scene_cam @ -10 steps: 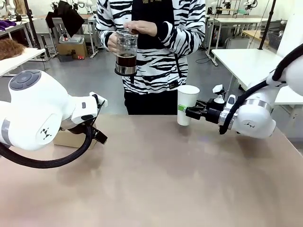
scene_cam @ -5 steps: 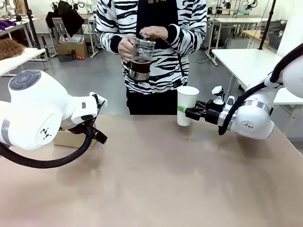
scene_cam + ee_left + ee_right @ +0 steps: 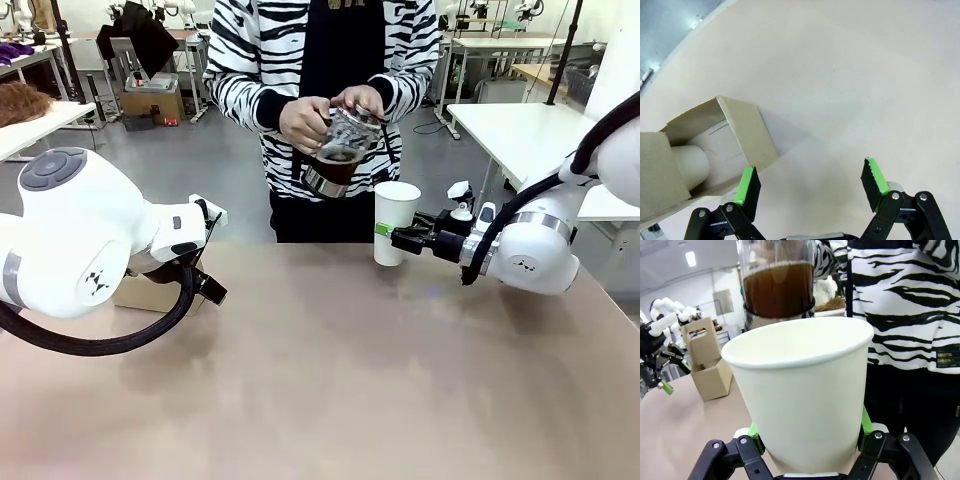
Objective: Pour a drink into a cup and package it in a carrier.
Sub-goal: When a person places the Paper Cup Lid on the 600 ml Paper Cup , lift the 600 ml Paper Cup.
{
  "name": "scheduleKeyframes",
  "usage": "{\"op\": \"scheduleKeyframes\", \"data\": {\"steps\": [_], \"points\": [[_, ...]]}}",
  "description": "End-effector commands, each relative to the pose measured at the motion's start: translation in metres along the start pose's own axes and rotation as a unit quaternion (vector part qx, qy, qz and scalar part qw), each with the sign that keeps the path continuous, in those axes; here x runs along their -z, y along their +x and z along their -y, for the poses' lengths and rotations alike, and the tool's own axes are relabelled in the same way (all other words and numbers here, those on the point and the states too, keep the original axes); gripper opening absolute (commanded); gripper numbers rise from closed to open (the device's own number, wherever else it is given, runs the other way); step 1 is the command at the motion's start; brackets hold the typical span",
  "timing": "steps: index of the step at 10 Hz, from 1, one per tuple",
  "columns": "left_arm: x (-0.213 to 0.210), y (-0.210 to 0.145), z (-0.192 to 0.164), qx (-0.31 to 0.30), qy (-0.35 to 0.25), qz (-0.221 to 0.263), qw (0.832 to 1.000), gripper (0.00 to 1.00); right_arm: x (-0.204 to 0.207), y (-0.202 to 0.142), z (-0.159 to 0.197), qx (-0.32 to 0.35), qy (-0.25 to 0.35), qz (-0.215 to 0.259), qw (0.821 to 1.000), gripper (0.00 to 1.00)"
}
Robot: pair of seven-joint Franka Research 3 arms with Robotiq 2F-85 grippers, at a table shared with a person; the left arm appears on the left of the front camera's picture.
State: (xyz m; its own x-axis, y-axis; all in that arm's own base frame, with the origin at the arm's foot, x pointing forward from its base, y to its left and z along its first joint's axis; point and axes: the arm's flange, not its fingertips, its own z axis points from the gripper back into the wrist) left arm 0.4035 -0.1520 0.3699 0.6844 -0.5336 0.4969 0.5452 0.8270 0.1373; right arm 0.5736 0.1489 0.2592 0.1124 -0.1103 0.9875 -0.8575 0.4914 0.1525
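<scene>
The white paper cup [image 3: 396,222] stands upright near the table's far edge with my right gripper [image 3: 402,238] shut on its lower half. From the right wrist, the cup [image 3: 800,390] sits between green pads [image 3: 866,427], its mouth open. The person's hands hold a glass jug [image 3: 340,150] of dark brown drink [image 3: 777,287], tilted just above and left of the cup's rim. The brown cardboard carrier [image 3: 148,293] rests at the far left behind my left arm. My left gripper [image 3: 810,185] hangs open over bare table, the carrier [image 3: 747,130] just beside its left finger.
A white rounded thing [image 3: 690,165] shows inside the carrier. The carrier [image 3: 707,365] stands well to the left of the cup. The tan table [image 3: 350,380] has wide free room in the middle and front. The person stands at the far edge.
The person has brought the jug down and to the right and tilted it toward the cup's rim. Both arms and the cup have stayed still.
</scene>
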Motion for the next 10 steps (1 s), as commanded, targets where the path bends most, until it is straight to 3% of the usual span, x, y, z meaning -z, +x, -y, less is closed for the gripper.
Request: {"op": "scheduleKeyframes", "data": {"steps": [1, 10], "points": [[-0.0006, 0.0000, 0.0000, 0.000, -0.001, 0.001, 1.000, 1.00, -0.0015, 0.0040, -0.0039, 0.003, 0.001, -0.001, 1.000, 0.80], [-0.0006, 0.0000, 0.0000, 0.000, -0.001, 0.001, 1.000, 1.00, -0.0015, 0.0040, -0.0039, 0.003, 0.001, -0.001, 1.000, 0.80]]}}
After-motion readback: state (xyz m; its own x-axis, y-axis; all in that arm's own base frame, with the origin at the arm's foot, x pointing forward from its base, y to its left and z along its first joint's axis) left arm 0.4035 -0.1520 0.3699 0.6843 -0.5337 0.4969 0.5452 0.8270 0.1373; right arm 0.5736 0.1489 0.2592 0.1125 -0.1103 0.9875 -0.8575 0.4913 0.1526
